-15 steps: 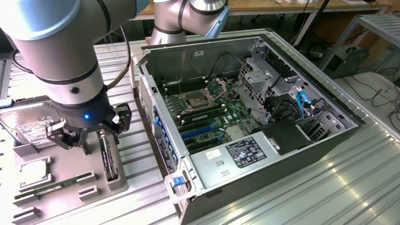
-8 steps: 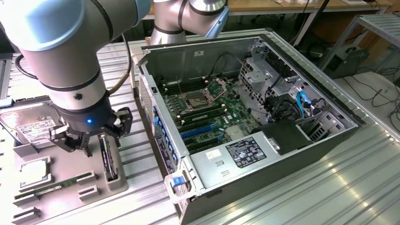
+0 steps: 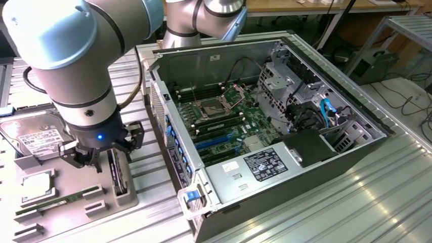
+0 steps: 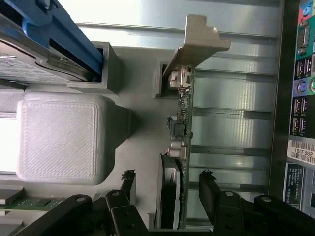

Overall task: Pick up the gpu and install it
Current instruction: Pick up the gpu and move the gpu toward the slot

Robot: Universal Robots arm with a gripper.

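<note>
The gripper (image 3: pixel 108 158) is seen lowered over the grey parts holder (image 3: pixel 74 174) that lies on the ribbed metal table (image 3: pixel 351 202), at the exterior view's left of the open computer case (image 3: pixel 202 61). The gpu (image 3: pixel 120 179) is stood on its edge in a slot of that holder, on the side nearest the case. In the wrist view the gpu (image 4: pixel 183 132) is shown edge-on, with its pale metal bracket (image 4: pixel 197 39) at the end far from the gripper (image 4: pixel 169 189). The jaws are spread wide, and the 2 black fingers (image 4: pixel 209 191) are placed 1 on each side of the card; a gap is left on both sides, so nothing is gripped. A hard drive (image 3: pixel 30 136) with a white label is laid in the holder beyond the arm, and a green memory stick (image 3: pixel 64 199) is set in a groove nearer the camera. Inside the case the motherboard (image 3: pixel 229 114) is exposed, with blue expansion slots (image 3: pixel 214 142) near its lower edge. The case's rear ports (image 4: pixel 304 98) are caught at the edge of the wrist view.
</note>
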